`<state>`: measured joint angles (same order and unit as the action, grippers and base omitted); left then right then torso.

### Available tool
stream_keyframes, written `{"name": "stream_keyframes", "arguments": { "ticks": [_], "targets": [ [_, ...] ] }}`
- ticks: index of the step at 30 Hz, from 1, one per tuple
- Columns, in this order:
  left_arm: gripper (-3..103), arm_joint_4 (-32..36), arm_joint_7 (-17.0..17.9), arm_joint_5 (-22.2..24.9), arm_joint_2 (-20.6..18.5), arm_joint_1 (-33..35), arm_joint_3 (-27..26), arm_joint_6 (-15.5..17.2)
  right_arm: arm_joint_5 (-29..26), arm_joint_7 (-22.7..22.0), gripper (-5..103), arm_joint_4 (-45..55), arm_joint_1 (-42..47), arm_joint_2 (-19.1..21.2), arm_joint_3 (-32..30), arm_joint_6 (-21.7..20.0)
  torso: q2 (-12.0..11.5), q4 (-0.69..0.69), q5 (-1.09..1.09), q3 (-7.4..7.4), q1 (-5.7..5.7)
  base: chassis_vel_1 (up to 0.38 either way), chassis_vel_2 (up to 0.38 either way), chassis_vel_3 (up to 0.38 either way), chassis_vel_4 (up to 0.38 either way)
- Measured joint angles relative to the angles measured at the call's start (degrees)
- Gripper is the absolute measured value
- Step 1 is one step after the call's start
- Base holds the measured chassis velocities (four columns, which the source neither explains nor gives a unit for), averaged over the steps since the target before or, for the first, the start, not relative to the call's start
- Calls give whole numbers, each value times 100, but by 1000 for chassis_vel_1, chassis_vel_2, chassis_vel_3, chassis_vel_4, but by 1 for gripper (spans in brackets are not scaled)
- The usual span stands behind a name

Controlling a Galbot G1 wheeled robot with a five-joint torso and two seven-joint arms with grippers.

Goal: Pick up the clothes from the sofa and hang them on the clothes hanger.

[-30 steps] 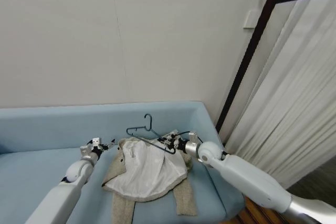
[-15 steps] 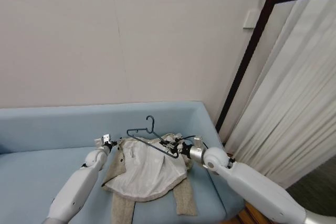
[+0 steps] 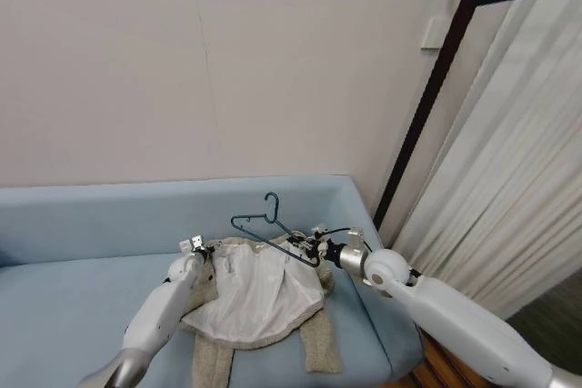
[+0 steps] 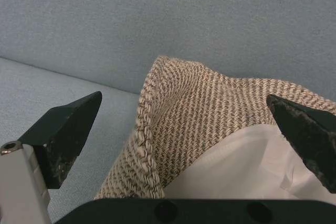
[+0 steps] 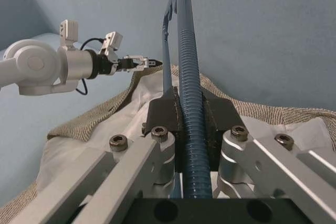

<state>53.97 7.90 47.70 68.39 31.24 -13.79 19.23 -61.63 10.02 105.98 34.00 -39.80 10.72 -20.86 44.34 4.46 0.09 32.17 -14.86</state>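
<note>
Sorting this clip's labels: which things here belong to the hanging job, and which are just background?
Job in hand:
beige woven jacket, lying on the light blue sofa
blue hanger, clamped in the right gripper
left gripper, open at the jacket's edge

Just there:
dark stand
white curtain
wall plate

head view high above sofa (image 3: 73, 215); both wrist views close on jacket (image 4: 210, 108)

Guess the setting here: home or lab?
Probably a living-room corner, possibly staged: a light blue sofa, a dark coat rack beside a white curtain. Left gripper open at the jacket; right gripper holding a hanger.
</note>
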Motion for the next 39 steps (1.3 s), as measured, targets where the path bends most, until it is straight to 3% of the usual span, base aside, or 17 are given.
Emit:
{"name": "stream_keyframes", "arguments": {
  "ticks": [10, 15, 17, 20, 22, 25, 26, 29, 30, 32, 35, 39],
  "targets": [
    [102, -405, -161, -81, 228, -196, 29, 18, -30, 53, 8, 38, 43, 114, -6, -32, 0, 2, 0, 0, 0, 0, 0, 0, 0],
    [93, -559, -147, -137, 270, -266, 17, 68, -83, 53, 8, 12, -48, 133, 82, -43, 0, -1, 0, 0, 0, 0, 0, 0, 0],
    [88, -600, -130, -159, 282, -286, 10, 72, -87, 53, 8, 3, -64, 140, 105, -44, 0, -1, -1, 0, 0, 0, 0, 0, 0],
    [73, -704, -71, -242, 313, -320, 2, 72, -98, 46, 8, -40, -99, 151, 167, -52, 0, 1, -1, 0, 0, 0, 0, 0, 0],
    [73, -727, -71, -263, 319, -324, 2, 71, -100, 42, 8, -53, -99, 150, 176, -57, -1, 1, -1, 0, 0, 0, 0, 0, 0],
    [56, -850, -89, -431, 353, -358, 7, 101, -100, 23, 8, -61, -49, 155, 188, -62, 0, 0, -1, 0, 0, 0, 0, 0, 0],
    [56, -850, -89, -431, 353, -358, 7, 101, -100, 23, 8, -61, -49, 155, 188, -62, 0, 0, -1, 0, 0, 0, 0, 0, 0],
    [40, -952, -160, -496, 399, -397, 8, 96, -95, 9, 8, -12, 36, 197, 162, -66, 0, 1, -1, 0, 0, 0, 0, 0, 0],
    [40, -959, -183, -515, 410, -398, 8, 84, -91, 7, 8, 0, 60, 212, 147, -68, 0, 1, -1, 0, 0, 0, 0, 0, 0],
    [34, -960, -218, -541, 418, -398, 9, 60, -86, 7, 8, 6, 80, 225, 137, -69, 0, 1, -1, 0, 0, 0, 0, 0, 0],
    [18, -917, -298, -620, 426, -369, 11, -16, -90, 11, 8, 55, 122, 260, 118, -72, 0, 1, -1, 0, 0, 0, 0, 0, 0],
    [7, -673, -336, -655, 385, -249, 13, -73, -110, 45, 8, 90, 134, 269, 118, -97, 0, 1, -1, 0, 0, 0, 0, 0, 0]
  ]
}}
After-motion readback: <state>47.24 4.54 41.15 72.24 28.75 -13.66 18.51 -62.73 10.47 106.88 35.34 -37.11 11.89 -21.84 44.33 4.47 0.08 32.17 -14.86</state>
